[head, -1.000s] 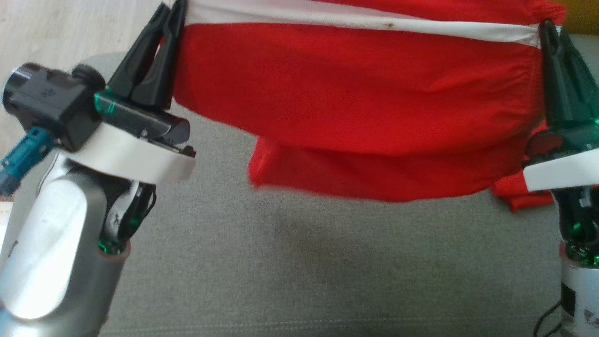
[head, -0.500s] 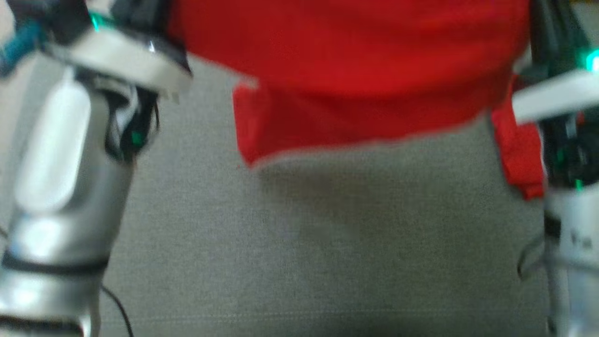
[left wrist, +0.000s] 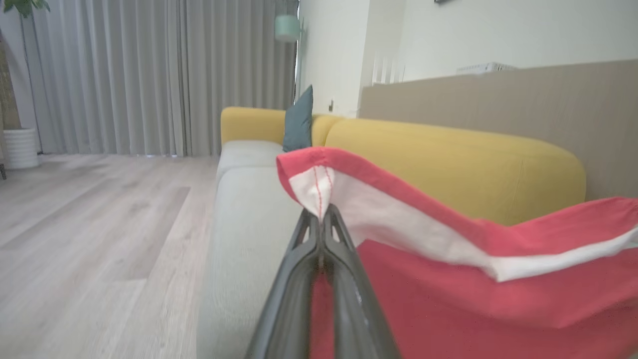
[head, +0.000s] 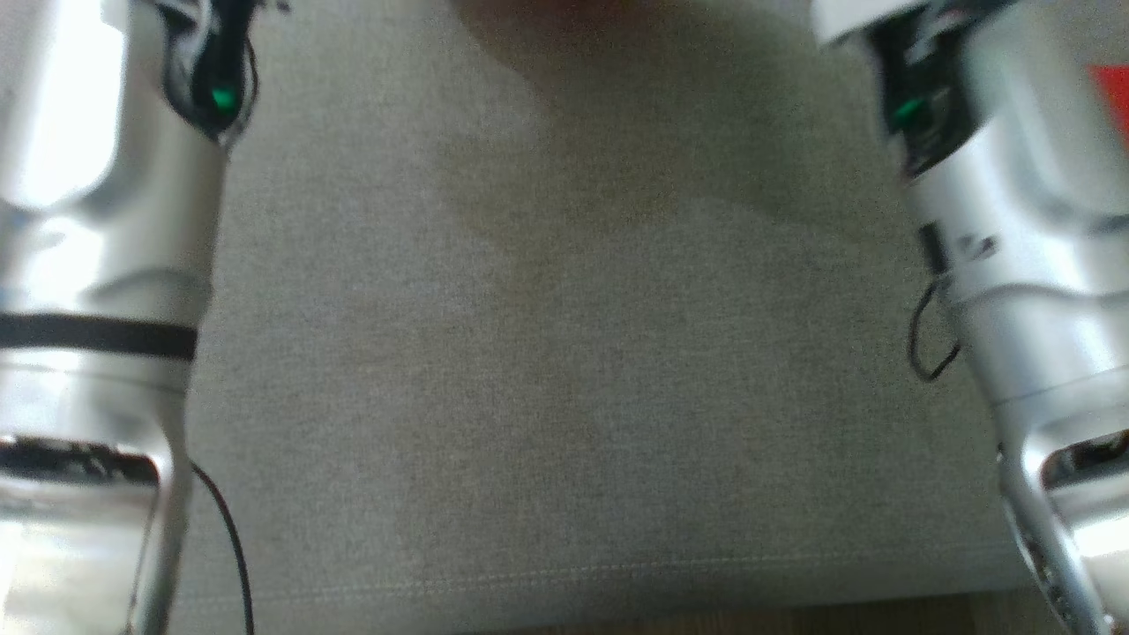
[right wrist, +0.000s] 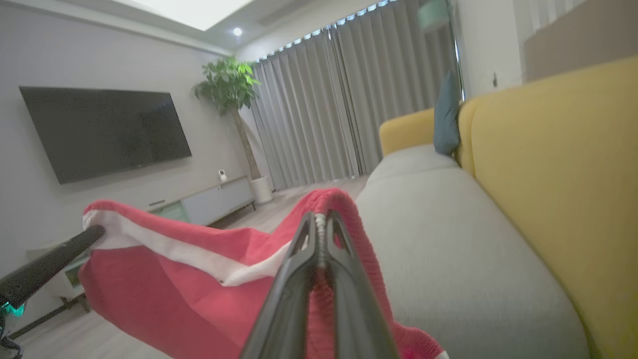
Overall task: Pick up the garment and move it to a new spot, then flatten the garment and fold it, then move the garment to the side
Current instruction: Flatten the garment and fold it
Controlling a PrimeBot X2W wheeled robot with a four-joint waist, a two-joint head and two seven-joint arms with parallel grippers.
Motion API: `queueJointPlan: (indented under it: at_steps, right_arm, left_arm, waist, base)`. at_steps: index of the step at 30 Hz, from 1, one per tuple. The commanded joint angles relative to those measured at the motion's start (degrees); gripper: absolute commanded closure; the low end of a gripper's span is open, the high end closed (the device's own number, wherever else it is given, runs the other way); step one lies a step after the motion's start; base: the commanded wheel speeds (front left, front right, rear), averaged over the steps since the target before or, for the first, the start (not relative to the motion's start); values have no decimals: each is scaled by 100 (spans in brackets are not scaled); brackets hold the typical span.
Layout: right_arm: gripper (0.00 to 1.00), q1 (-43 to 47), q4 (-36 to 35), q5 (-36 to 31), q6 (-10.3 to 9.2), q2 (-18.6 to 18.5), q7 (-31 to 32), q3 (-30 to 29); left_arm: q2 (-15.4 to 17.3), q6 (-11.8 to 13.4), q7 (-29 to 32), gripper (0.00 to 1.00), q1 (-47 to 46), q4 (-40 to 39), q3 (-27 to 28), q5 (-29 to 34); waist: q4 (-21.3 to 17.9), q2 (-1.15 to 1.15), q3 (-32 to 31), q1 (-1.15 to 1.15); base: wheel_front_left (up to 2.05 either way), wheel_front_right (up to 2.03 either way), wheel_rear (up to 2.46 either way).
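Here, the left pincer (left wrist: pixel 321 219) is clamped tight on one corner of the garment (left wrist: pixel 473 299), where a white band meets the red cloth. The right pincer (right wrist: pixel 319 219) is likewise closed on the opposite, gathered red corner. The cloth hangs stretched between them, raised above the grey sofa seat (head: pixel 564 353), with a yellow backrest (left wrist: pixel 448 164) behind.

This looks like the first step: the garment is picked up and held aloft for the move to a new spot. The next move calls for both arms to lower together with the top edge taut, so the cloth lands spread on the seat, ready for flattening.

The head view is blurred. It shows the left forearm (head: pixel 88 265) and right forearm (head: pixel 1014 220) framing the seat, and a red patch at its right edge too smeared to identify. The garment's lower hem is cut off in both wrist views, so whether it clears the seat cannot be told.
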Motion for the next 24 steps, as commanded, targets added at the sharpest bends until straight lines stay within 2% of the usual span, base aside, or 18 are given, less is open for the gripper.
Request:
queueJointPlan:
  at_steps: [1,5,10,19,20,24]
  right_arm:
    - [100,-31,90,144,-4,170,-151,295]
    - [100,313,514,475,-4,165,-374,896]
    - [100,1114,387,885,-4,33,-497,1258]
    - [100,3416,-1320,605,-4,-325,-509,872]
    - [100,3416,-1320,605,-4,-325,-509,872]
    - [100,4498,-1881,448,-4,-387,-509,610]
  left_arm:
    - [152,-36,-25,100,32,-144,169,88]
    - [7,-63,-27,100,568,-155,260,114]
    - [-89,-72,-27,100,1586,-682,377,130]
    - [-75,-74,-28,100,3892,-2508,559,163]
    - [-75,-74,-28,100,3892,-2508,559,163]
    - [-78,-74,-28,100,4844,-3087,740,174]
  waist:
    - [4,0,202,-1]
    - [74,0,434,-1]
    - [127,0,484,-1]
    - [266,0,69,-1]
    - [266,0,69,-1]
    - [286,0,-242,-1]
  base:
    - [0,0,0]
    - [0,0,0]
    - [0,0,0]
    - [0,0,0]
    - [0,0,0]
    - [0,0,0]
